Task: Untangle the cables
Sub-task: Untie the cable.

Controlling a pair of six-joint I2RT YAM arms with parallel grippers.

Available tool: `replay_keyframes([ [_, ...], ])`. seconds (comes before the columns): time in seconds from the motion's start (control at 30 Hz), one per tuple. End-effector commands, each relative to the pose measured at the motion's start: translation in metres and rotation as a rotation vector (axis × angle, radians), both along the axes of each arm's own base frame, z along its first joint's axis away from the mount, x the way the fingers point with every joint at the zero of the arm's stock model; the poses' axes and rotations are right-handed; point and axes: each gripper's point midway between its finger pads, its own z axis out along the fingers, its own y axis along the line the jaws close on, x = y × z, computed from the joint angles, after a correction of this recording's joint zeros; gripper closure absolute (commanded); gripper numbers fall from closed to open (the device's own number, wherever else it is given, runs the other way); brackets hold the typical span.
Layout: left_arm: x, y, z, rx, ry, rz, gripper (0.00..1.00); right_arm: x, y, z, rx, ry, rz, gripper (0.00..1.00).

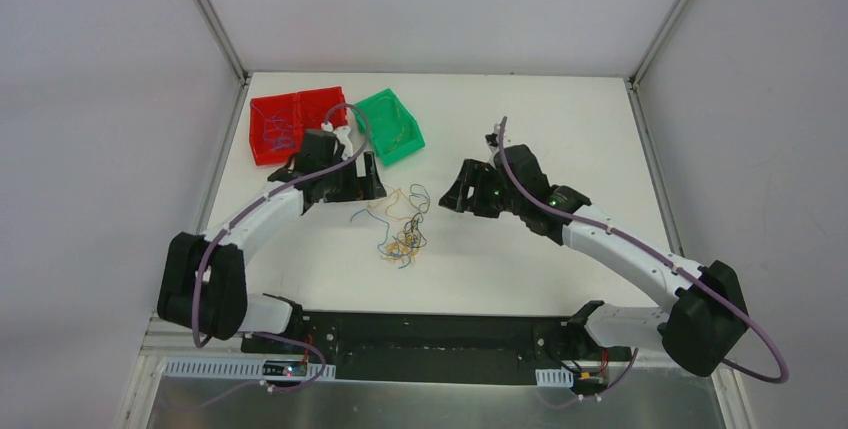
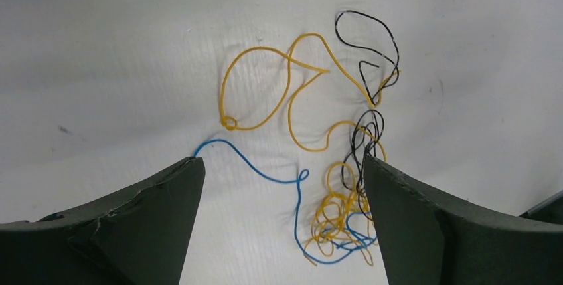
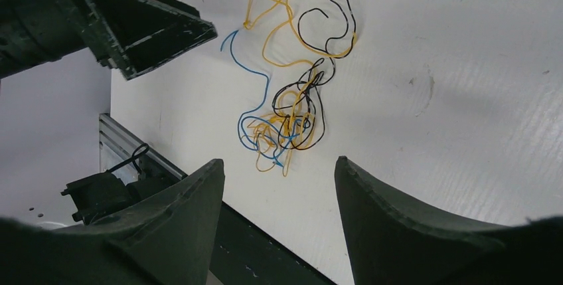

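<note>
The cables [image 3: 292,120] lie between our hands. Our wide, empty left hand [image 2: 282,157] looks nearer them than our half-open, empty right hand [image 3: 279,161].

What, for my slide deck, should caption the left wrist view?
Open left gripper over tangled yellow, blue and black cables on white table.

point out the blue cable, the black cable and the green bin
blue cable [image 2: 264,175]: left wrist view, on its loose stretch left of the clump
black cable [image 2: 358,12]: left wrist view, on the top of its open loop
green bin [image 1: 378,99]: top external view, on its far wall
</note>
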Motion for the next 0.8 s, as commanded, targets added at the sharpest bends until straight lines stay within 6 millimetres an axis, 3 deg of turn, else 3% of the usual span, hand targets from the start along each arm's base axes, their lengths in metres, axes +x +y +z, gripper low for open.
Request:
replay_keyframes([
  [0.0,0.030,-0.019,-0.010,0.007,-0.080,-0.040,0.09,0.003,0.000,0.013,0.024,-0.043,-0.021,0.35],
  [0.13,0.037,-0.040,-0.024,0.067,-0.078,-0.116,0.19,0.003,-0.003,0.006,0.007,-0.037,-0.040,0.35],
  [0.37,0.045,-0.057,-0.053,0.131,-0.019,-0.148,0.33,0.002,-0.004,-0.003,0.003,-0.023,-0.055,0.35],
  [0.47,0.051,-0.059,-0.062,0.141,0.001,-0.134,0.57,0.002,-0.006,-0.008,-0.009,-0.018,-0.057,0.35],
  [0.5,0.052,-0.059,-0.064,0.144,0.005,-0.131,0.74,0.001,-0.007,-0.009,-0.011,-0.016,-0.058,0.35],
  [0.57,0.050,-0.059,-0.059,0.138,0.002,-0.131,0.97,0.000,-0.009,-0.011,-0.016,-0.016,-0.062,0.35],
  [0.6,0.048,-0.059,-0.055,0.131,-0.005,-0.134,1.00,0.000,-0.010,-0.012,-0.019,-0.017,-0.065,0.35],
  [0.77,0.031,-0.066,-0.011,0.070,-0.095,-0.185,1.00,-0.002,-0.014,-0.020,-0.033,-0.006,-0.074,0.36],
])
